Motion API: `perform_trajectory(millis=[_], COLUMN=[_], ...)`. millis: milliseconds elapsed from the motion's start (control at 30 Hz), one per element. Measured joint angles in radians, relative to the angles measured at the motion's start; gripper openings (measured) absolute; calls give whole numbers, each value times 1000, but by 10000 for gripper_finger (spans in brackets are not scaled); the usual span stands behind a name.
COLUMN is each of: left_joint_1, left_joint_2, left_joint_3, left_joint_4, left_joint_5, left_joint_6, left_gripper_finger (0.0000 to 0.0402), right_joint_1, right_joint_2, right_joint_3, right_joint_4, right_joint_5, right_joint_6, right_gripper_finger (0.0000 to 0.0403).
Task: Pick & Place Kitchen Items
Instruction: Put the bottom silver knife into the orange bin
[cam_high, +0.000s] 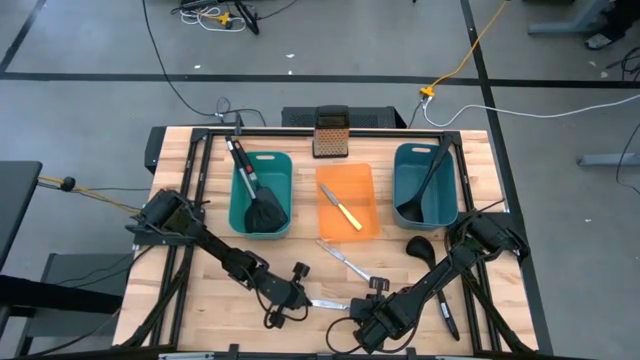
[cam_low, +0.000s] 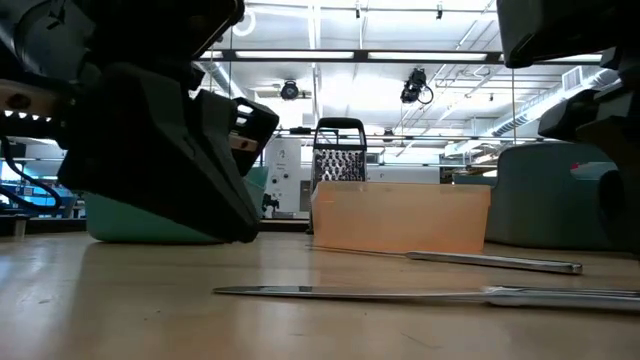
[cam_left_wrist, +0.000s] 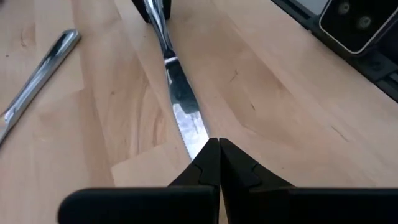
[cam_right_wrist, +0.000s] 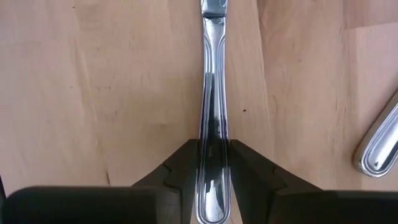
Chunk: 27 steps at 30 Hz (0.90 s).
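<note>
Knife (cam_right_wrist: 213, 124): flat on the bench (cam_high: 200, 300), lower centre of the high view. Right gripper (cam_right_wrist: 213, 163): fingers part-open, either side of its handle. Left gripper (cam_left_wrist: 219, 163): fingers fully shut, empty, tips at the blade end. Second knife (cam_high: 343, 260): bench, just above. Yellow knife (cam_high: 343, 213): orange tray (cam_high: 366, 180).

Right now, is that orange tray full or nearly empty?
Nearly empty: the orange tray holds only one yellow-handled knife, lying aslant; the rest of its floor is bare.
</note>
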Motion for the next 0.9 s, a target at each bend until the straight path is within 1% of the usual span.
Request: perform_trajectory(millis=[333, 400, 700, 900], left_joint_1=[2, 6, 7, 15], left_joint_2=[2, 32, 62, 79], left_joint_3=[0, 4, 3, 4], left_joint_4=[-24, -11, 11, 9], left_joint_5=[0, 0, 7, 20], left_joint_6=[4, -6, -18, -72], left_gripper_finger=[2, 2, 2, 2], right_joint_1=[0, 0, -4, -4], right_joint_2=[0, 0, -1, -2], right_joint_3=[0, 0, 1, 1], right_joint_4=[5, 7, 18, 20], right_joint_5=[7, 14, 22, 6], right_joint_6=[3, 3, 3, 3], right_gripper_finger=[98, 98, 98, 98])
